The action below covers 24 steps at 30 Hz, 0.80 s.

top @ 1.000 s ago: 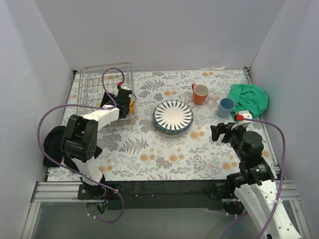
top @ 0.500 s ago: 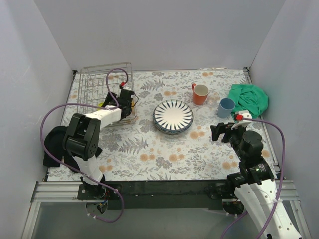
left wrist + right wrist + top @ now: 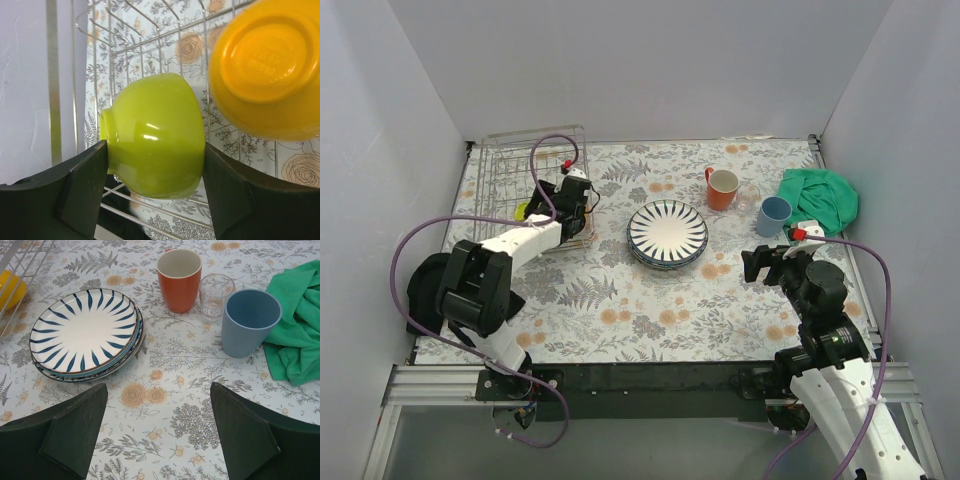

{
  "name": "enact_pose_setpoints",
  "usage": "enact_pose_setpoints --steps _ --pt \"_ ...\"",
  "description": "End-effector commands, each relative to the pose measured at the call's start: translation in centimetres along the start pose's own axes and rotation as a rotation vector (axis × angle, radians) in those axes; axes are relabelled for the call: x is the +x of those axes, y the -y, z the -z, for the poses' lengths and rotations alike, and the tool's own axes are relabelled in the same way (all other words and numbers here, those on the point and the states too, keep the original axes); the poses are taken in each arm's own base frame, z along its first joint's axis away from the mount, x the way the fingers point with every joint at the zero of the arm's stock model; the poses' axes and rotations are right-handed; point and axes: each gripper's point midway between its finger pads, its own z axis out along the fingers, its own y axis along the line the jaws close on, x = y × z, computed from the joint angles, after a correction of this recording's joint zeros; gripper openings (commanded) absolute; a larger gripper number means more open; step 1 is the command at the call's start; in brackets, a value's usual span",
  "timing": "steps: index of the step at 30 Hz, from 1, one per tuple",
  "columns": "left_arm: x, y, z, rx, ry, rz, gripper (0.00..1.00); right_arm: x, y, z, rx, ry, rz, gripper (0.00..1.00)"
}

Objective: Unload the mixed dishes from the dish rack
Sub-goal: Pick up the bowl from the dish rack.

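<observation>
My left gripper (image 3: 154, 170) reaches into the silver wire dish rack (image 3: 125, 45) and is shut on the lime-green bowl (image 3: 155, 130), a finger against each side. The orange-yellow bowl (image 3: 265, 70) lies bottom-up just right of it. In the top view the left gripper (image 3: 575, 195) is at the rack's (image 3: 500, 170) right end and covers most of both bowls. My right gripper (image 3: 160, 440) is open and empty over the table, near the plate stack (image 3: 85, 332) topped by the striped plate.
An orange mug (image 3: 179, 280), a small clear glass (image 3: 215, 294) and a light-blue cup (image 3: 248, 322) stand beyond the right gripper, beside a green cloth (image 3: 297, 335). A black cloth (image 3: 420, 285) lies at the table's left edge.
My left gripper has shifted a little farther back at the rack's right end, and the orange bowl beside it is now hidden in the top view. The right arm has not moved.
</observation>
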Motion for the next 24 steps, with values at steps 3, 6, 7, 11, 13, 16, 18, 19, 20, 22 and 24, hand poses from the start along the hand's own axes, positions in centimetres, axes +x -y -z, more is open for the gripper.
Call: enact_pose_setpoints --steps 3,6,7,11,13,16,18,19,20,22,24 --pt "-3.0 -5.0 3.2 -0.082 0.097 0.161 0.36 -0.9 -0.3 -0.4 -0.019 0.027 0.027 0.91" --pt "-4.0 -6.0 4.5 -0.056 0.136 0.23 0.34 -1.0 -0.7 -0.5 -0.044 0.023 0.038 0.91" --pt "-4.5 -5.7 4.8 -0.023 0.15 0.265 0.34 -1.0 -0.8 -0.5 -0.05 0.024 0.041 0.91" --pt "-5.7 -6.2 6.6 0.063 0.198 0.354 0.33 -1.2 -1.9 -0.6 -0.112 0.022 0.052 0.91" --pt "-6.3 -6.3 7.2 0.09 0.212 0.384 0.33 -1.3 -2.7 -0.7 -0.154 0.02 0.05 0.91" --pt "-7.2 -5.7 8.2 0.17 0.234 0.435 0.33 -1.3 -4.0 -0.8 -0.223 0.01 0.031 0.91" --pt "-7.8 -5.3 9.0 0.234 0.249 0.472 0.33 -1.0 -4.9 -1.0 -0.271 -0.01 0.013 0.91" --pt "-8.4 -5.4 9.5 0.257 0.261 0.492 0.33 -1.4 -5.3 -1.1 -0.292 0.0 -0.006 0.91" --pt "-8.5 -5.2 9.9 0.28 0.263 0.5 0.33 -1.3 -5.7 -1.2 -0.313 -0.005 -0.016 0.91" --pt "-9.5 -5.2 10.9 0.337 0.286 0.541 0.33 -0.9 -6.7 -1.7 -0.367 -0.028 -0.044 0.91" --pt "-10.3 -4.7 11.8 0.4 0.3 0.57 0.33 -1.3 -7.7 -2.2 -0.421 -0.022 -0.087 0.91"
